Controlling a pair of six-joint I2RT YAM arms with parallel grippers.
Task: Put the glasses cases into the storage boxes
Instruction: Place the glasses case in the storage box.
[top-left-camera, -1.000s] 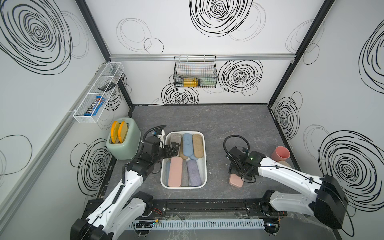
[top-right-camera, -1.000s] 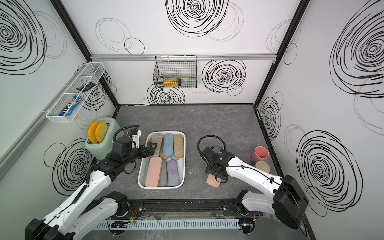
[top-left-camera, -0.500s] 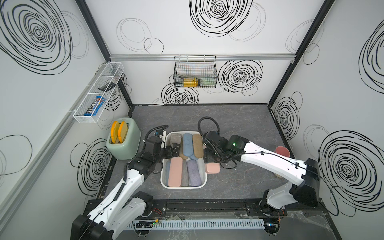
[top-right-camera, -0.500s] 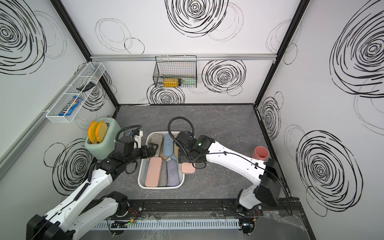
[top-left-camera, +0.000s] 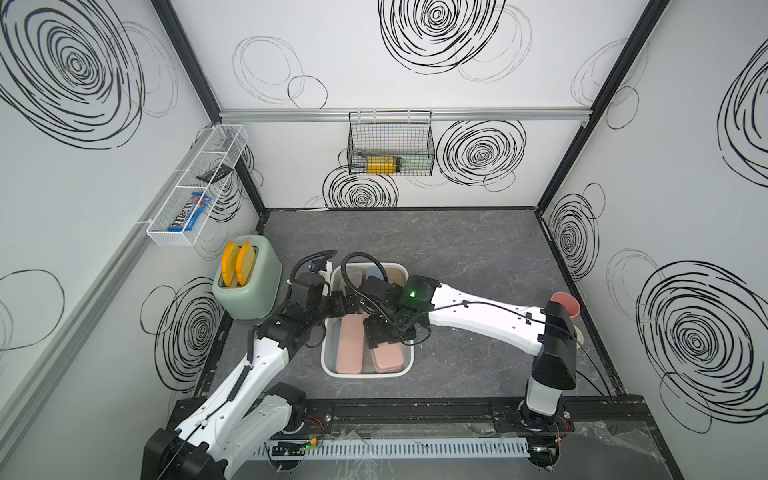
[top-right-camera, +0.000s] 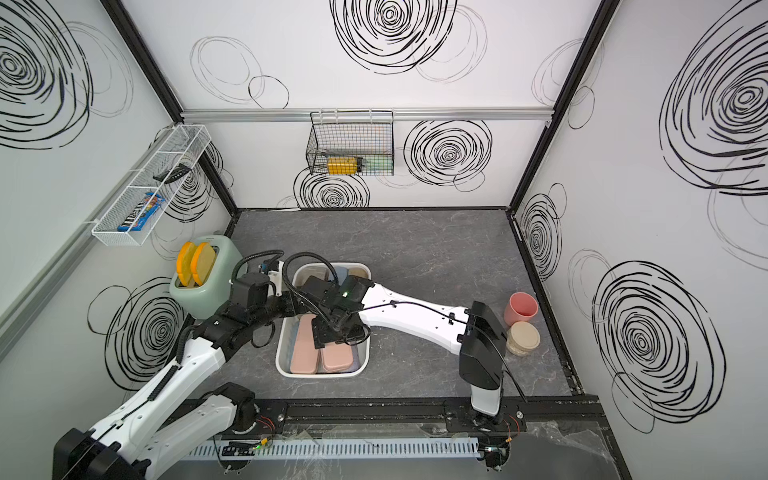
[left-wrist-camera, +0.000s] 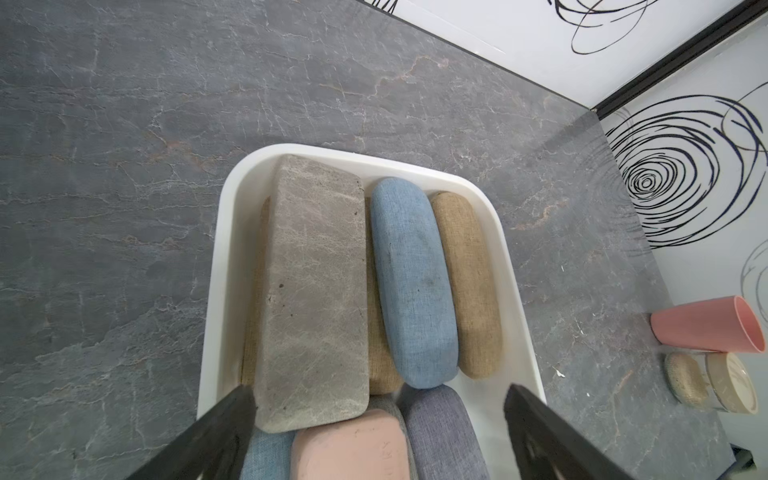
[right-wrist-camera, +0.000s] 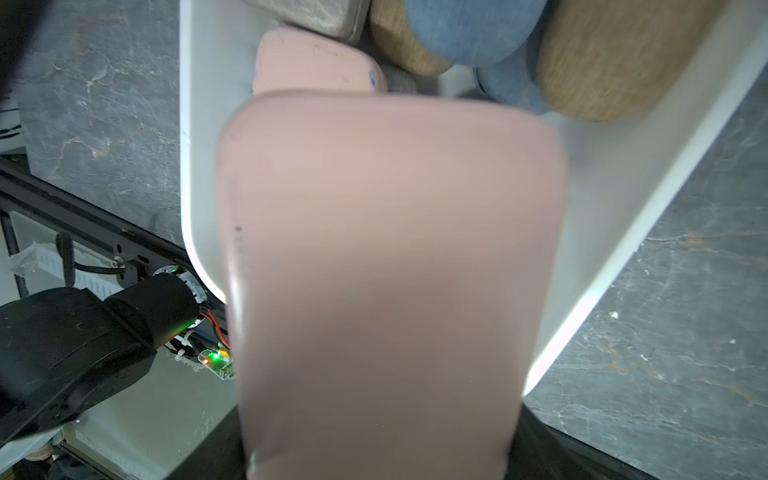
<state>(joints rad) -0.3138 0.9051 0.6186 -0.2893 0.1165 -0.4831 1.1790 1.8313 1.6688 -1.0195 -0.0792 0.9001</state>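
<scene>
The right fingers (top-left-camera: 371, 335) clamp a pink case (right-wrist-camera: 390, 270) lengthwise over the near end of the white box (top-left-camera: 365, 375), ready to drop among the cases (left-wrist-camera: 409, 282) inside, while the left fingers (left-wrist-camera: 224, 428), wide and empty, hover by its left rim.

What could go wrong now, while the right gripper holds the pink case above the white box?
1. The right gripper and the open left gripper are crowded over the same white box; they may collide.
2. The box looks nearly full, so the pink case would land on other cases and might slide over the rim.
</scene>
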